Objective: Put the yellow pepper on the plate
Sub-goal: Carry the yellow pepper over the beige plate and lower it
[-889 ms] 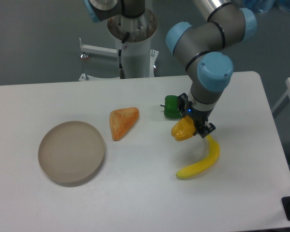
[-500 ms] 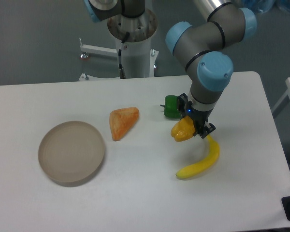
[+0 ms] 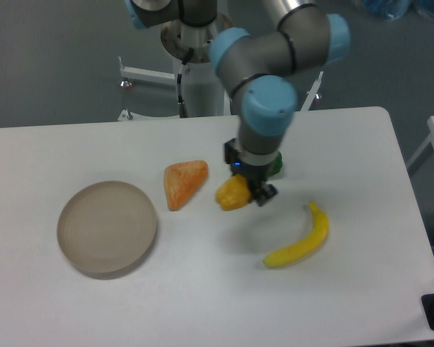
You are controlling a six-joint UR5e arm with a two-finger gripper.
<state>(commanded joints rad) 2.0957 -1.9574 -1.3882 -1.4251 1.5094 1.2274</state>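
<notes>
- We recorded the pincer closed on the yellow pepper, with the pepper held at the left side of the dark fingers and clear of the bench surface; a faint shadow lay on the bench below and to the right of it.
- We located the yellow pepper above the middle of the bench, just right of the orange wedge and not touching it.
- We noted the plate resting flat at the left of the bench, well apart from the pepper, with nothing on it.
- We observed the orange wedge lying between the plate and the pepper, its narrow tip pointing toward the near left and its wide end toward the far right, close to the plate rim but apart from it.
- We found the banana lying on the bench to the near right of the pincer, curved, with its stem end toward the far side and well apart from the pepper.
- We saw a green object on the far side of the pincer, mostly hidden behind the wrist; only a small part showed at the right, and we could not tell its shape.
- We noted the arm reaching down from the far side, its grey links and blue joint caps above the pincer, and its white base column standing beyond the far edge of the bench.
</notes>
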